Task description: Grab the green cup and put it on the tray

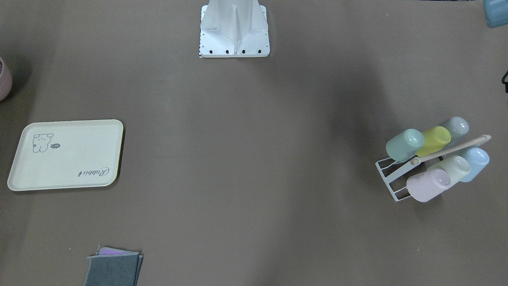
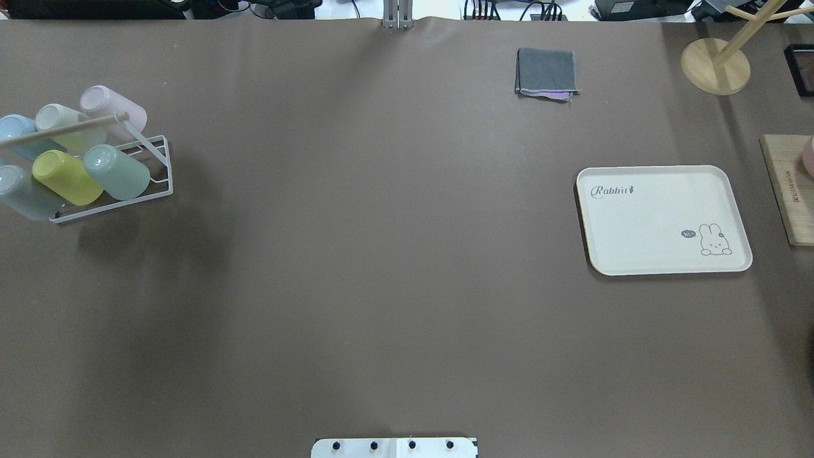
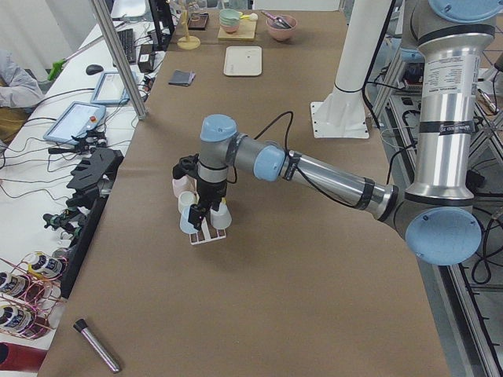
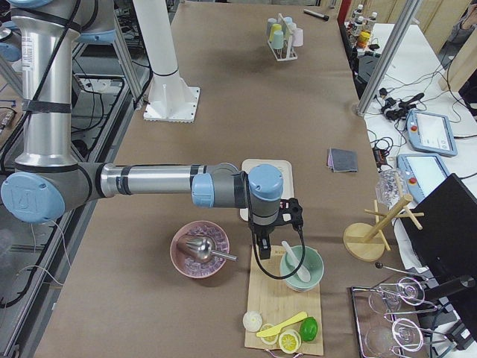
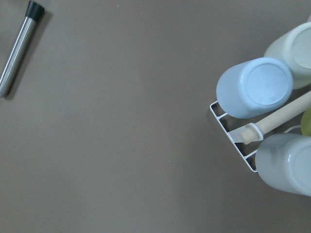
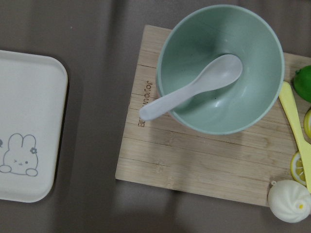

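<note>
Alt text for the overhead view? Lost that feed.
Six cups sit tilted on a white wire rack at far left, the green cup beside the yellow one; the empty cream tray lies at right, a grey cloth beyond it.

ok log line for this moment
phase: pre-grasp | green cup: tilted on rack | tray: no cup yet | left gripper: at rack, open

Open brown table (image 2: 381, 254) runs from the rack (image 2: 169, 166) to the tray (image 2: 661, 210), yet the green cup (image 2: 117, 172) is hemmed in, the yellow-green cup (image 2: 65, 178) just beside it and the wooden bar (image 2: 63, 130) close above.
</note>
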Tool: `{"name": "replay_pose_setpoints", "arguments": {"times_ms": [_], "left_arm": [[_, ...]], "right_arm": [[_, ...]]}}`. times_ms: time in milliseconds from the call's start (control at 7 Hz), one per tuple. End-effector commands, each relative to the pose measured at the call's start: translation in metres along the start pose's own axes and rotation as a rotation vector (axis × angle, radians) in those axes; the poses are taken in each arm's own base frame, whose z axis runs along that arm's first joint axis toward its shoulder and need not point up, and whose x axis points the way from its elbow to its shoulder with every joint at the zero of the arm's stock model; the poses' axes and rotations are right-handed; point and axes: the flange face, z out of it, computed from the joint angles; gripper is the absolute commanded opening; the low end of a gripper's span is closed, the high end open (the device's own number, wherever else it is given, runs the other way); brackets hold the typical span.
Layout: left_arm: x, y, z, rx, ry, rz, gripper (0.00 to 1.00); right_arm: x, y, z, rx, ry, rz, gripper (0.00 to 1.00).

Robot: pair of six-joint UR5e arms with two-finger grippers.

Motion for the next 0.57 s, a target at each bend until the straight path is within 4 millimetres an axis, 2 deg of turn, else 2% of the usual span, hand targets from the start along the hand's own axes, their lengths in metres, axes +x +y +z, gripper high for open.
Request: {"name": "replay_pose_setpoints", "arguments": {"times_ms": [0,143,286,429], "left_arm": [[0.093,-0.097,-0.027,-0.040,-0.136,0.289,0.97],[0.158,-0.114,-0.048,-0.060,-0.179,0.396,0.97],[0.199,-0.113,-0.058,-0.025,-0.170,0.471,0.97],[0.219,-0.114,-0.050,-0.031,-0.153,0.508,0.97]], "right_arm": [[0.004,0.001,0.004,-0.010,0.003,0.008,1.00],[0.005,0.002,0.005,-0.011,0.005,0.010,1.00],[0.004,0.001,0.004,-0.010,0.005,0.008,1.00],[0.001,0.001,0.002,-0.007,0.000,0.020,1.00]]}}
